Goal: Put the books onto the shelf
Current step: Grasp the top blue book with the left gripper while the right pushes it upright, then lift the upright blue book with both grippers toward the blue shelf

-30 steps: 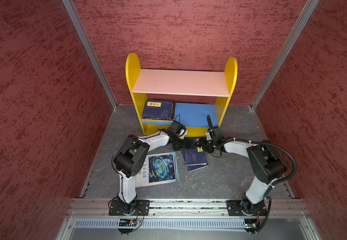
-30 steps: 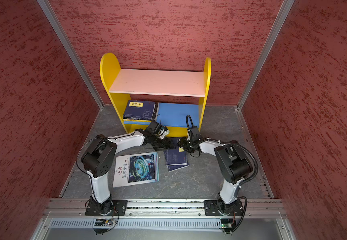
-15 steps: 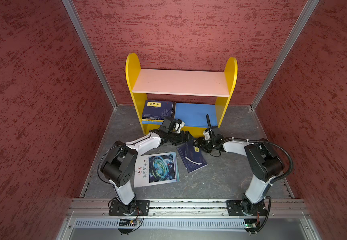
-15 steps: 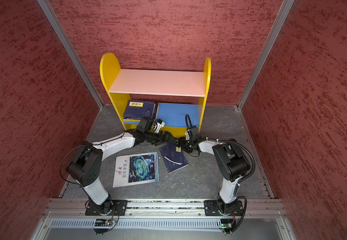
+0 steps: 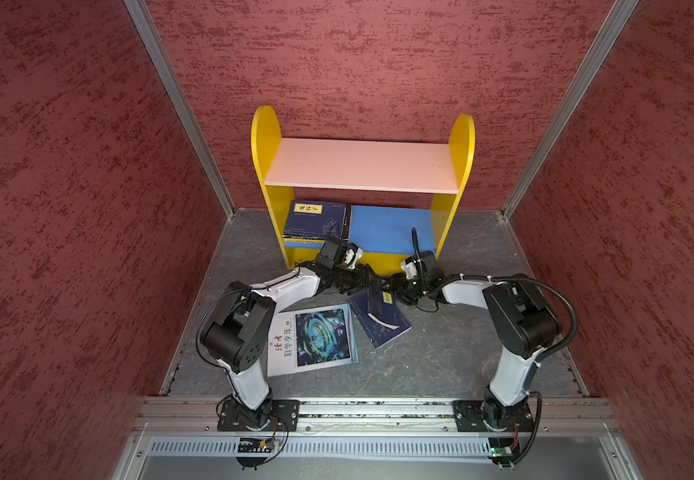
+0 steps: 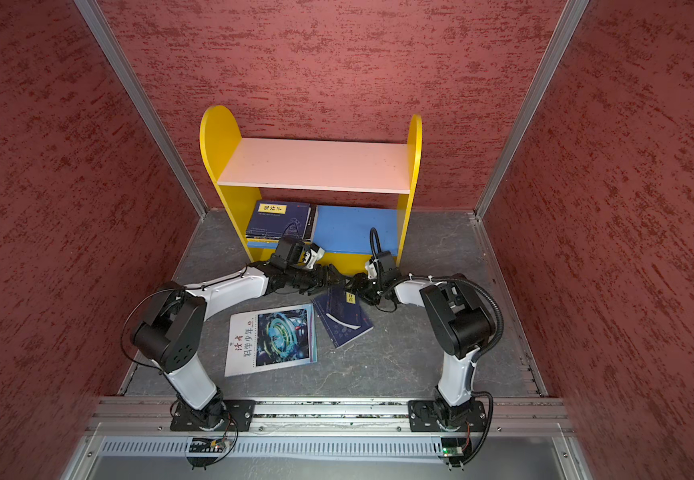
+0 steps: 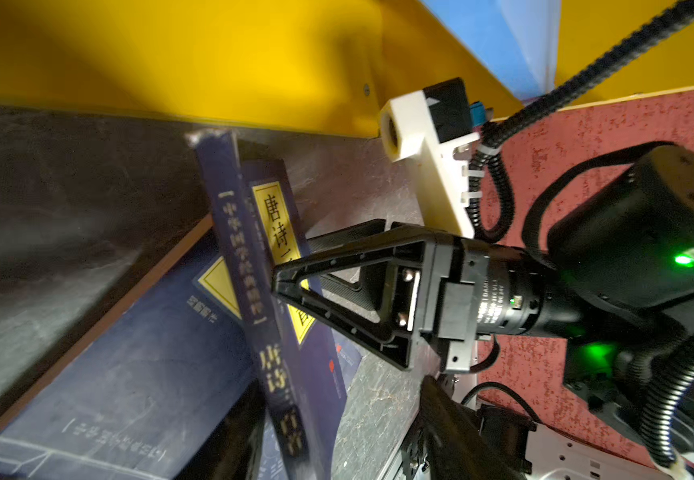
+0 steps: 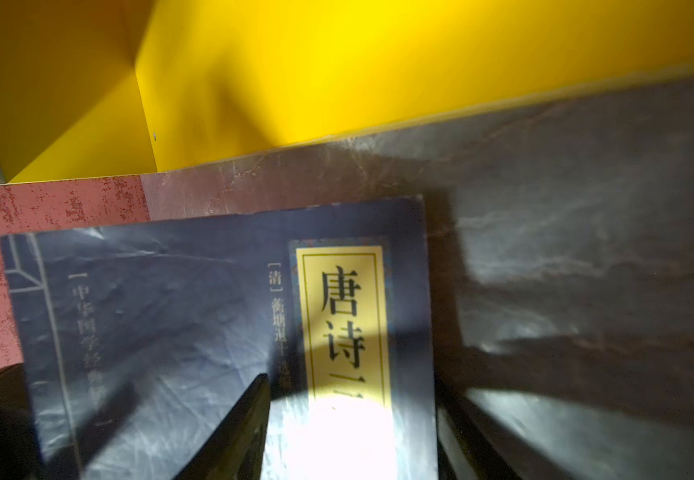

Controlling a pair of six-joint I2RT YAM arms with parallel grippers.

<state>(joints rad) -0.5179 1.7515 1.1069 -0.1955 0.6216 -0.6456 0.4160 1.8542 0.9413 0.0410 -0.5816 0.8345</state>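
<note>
Navy book (image 5: 380,318) tipped up off the floor (image 5: 441,353), grip half open.
Nearest us, the white magazine (image 5: 312,336) lies flat. Beyond it, the right gripper (image 5: 391,287) is part open at the navy book's labelled corner. Left gripper (image 5: 368,278): its fingers are part open, one on either side of the spine. Farthest, a stack (image 5: 316,218) on the shelf's (image 5: 264,137) blue board (image 5: 391,228) shows only its top cover.

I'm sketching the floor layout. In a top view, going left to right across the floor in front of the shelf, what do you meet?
left arm's elbow → white magazine → navy book → right arm's elbow
</note>
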